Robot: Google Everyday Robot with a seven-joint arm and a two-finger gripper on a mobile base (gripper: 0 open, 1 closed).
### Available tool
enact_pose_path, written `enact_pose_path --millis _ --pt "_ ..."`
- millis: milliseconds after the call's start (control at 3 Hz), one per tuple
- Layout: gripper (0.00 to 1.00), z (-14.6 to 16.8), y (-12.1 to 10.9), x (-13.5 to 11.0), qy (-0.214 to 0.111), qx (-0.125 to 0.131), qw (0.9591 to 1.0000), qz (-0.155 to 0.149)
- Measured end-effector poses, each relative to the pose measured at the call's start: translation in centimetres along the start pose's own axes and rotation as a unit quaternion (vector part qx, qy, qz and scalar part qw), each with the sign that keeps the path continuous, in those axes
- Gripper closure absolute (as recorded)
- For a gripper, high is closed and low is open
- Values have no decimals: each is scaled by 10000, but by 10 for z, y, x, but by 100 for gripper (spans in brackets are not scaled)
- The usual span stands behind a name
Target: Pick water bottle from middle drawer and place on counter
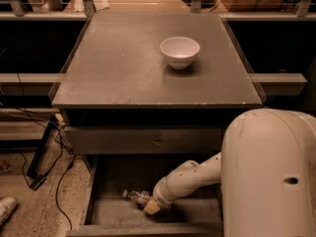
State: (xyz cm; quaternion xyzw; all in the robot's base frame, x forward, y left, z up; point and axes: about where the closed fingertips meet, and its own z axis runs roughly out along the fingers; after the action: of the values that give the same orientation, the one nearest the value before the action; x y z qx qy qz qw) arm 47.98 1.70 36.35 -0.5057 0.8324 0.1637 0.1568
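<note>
The water bottle [136, 197] lies on its side on the floor of the open middle drawer [106, 209], white cap to the left and reddish label band toward the right. My gripper [151, 207] is down inside the drawer at the bottle's right end, reached in from the right on the white forearm, and touches or nearly touches the bottle. The arm hides part of the bottle. The counter [118, 68] is the grey cabinet top above, with a clear rim.
A white bowl [179, 51] stands on the counter, right of centre toward the back. A closed drawer front with a small knob [157, 142] sits just above the open drawer. My bulky white arm housing [269, 177] fills the lower right. Cables [44, 157] lie on the floor at left.
</note>
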Motion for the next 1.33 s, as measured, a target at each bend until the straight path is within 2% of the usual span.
enact_pose_path --millis 667,1000,1333 --pt "89 0 0 0 0 -1 10000 0" --pt "100 0 0 0 0 -2 10000 0" --pt "100 0 2 0 -11 -53 10000 12"
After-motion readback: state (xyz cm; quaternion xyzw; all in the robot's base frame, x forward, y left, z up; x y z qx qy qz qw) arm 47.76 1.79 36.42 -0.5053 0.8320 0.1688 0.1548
